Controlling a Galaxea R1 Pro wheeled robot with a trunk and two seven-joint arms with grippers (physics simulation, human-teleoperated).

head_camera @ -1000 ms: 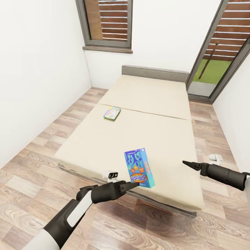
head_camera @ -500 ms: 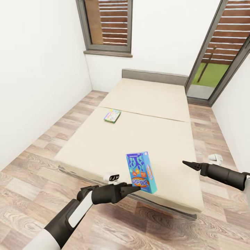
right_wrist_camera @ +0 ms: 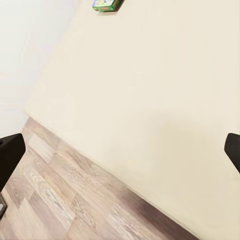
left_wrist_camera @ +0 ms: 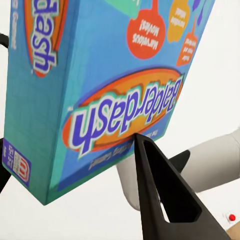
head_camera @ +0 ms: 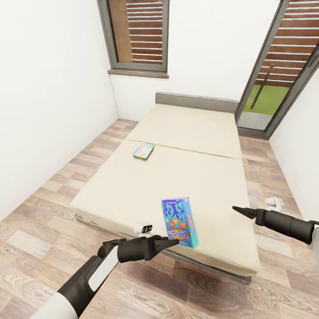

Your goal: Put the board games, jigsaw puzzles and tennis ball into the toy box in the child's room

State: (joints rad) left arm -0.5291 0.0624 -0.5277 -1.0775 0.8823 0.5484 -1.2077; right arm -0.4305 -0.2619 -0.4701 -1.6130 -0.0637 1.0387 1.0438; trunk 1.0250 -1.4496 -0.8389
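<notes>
The left gripper (head_camera: 170, 241) pinches the lower edge of a blue board game (head_camera: 179, 222), a "Balderdash" box, holding it upright above the near edge of the bed (head_camera: 186, 133). In the left wrist view one black finger (left_wrist_camera: 160, 185) lies across the printed face of the box, just under the logo. The box looks like light, stiff cardboard with a glossy face, so a grip this close to 1 edge may let it swing or slip; a hold nearer its middle, across the thin sides, would probably be steadier.

A 2nd board game (head_camera: 143, 150), white and green, lies flat on the bed, well beyond the held box and toward the window side.

The right gripper (head_camera: 239, 210) hovers over the bed's near right corner, carrying nothing; in the right wrist view its fingers stand wide apart.
</notes>
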